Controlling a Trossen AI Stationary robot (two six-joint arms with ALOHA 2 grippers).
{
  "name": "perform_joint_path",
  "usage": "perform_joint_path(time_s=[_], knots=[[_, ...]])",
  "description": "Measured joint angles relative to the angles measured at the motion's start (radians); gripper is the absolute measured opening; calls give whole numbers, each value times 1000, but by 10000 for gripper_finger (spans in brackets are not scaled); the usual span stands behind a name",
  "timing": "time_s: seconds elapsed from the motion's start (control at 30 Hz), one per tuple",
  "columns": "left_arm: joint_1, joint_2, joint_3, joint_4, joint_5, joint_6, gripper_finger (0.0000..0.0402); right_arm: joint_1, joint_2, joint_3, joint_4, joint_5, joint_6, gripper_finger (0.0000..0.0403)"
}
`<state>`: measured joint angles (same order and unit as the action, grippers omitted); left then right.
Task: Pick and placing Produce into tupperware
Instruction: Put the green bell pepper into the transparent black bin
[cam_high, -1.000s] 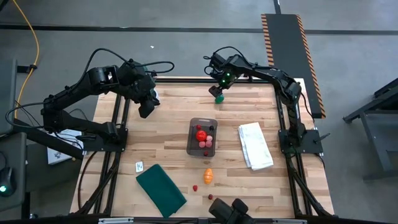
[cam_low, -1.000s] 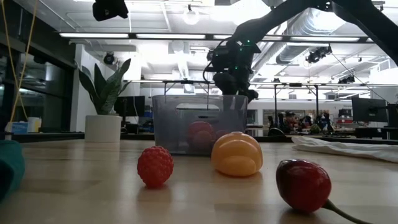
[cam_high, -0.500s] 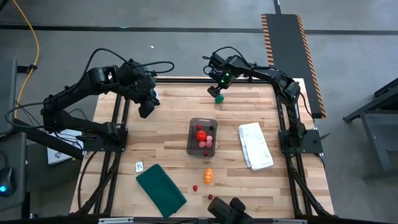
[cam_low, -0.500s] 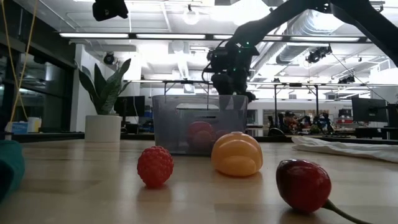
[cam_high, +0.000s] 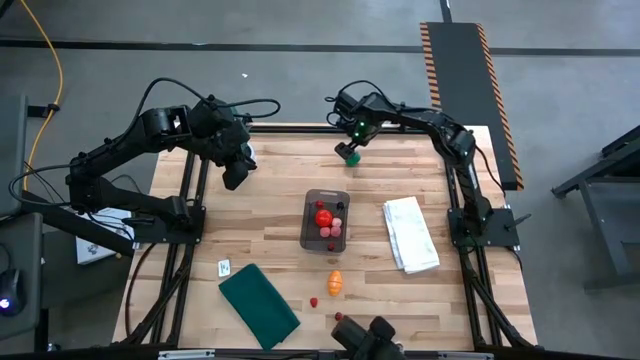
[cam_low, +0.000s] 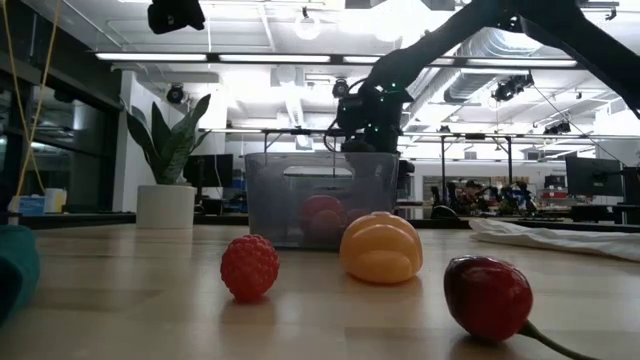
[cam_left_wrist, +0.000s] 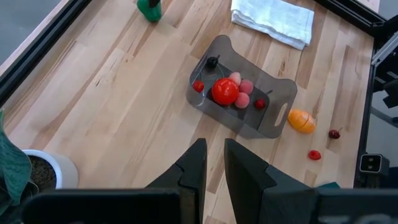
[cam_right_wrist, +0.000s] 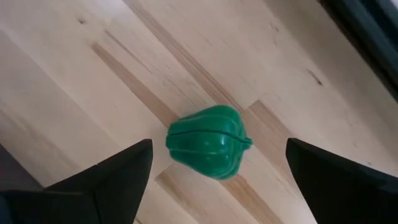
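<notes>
Right wrist view says it best: my right pincer (cam_right_wrist: 214, 180) is spread as wide as it goes, one finger on each side of the green round one (cam_right_wrist: 208, 142), not touching it, holding nothing. From the high view that pincer (cam_high: 349, 146) hovers over the far edge of the table (cam_high: 270, 210), with the green piece sitting on the wood under it. My left pincer (cam_left_wrist: 211, 163) is nearly shut with just a thin gap, empty, parked over the far left corner. The tupperware (cam_high: 325, 219) sits mid-table, well apart from the green one, with the red ball (cam_high: 323, 215) and a few small pink and red pieces inside. The orange one (cam_high: 335, 283) and two berry-sized bits lie on the near side.
</notes>
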<state>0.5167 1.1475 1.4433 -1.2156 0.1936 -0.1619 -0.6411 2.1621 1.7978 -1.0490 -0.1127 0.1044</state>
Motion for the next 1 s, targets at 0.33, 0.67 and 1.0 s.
perform_joint_path(time_s=[0.33, 0.67, 1.0], knots=[[0, 0, 0, 0, 0, 0, 46, 0, 43, 0, -1, -6, 0, 360], [0, 0, 0, 1, 0, 0, 46, 24, 77, 0, -8, -6, -16, 360], [0, 0, 0, 1, -3, 0, 46, 29, 77, 0, 2, 7, -10, 334]])
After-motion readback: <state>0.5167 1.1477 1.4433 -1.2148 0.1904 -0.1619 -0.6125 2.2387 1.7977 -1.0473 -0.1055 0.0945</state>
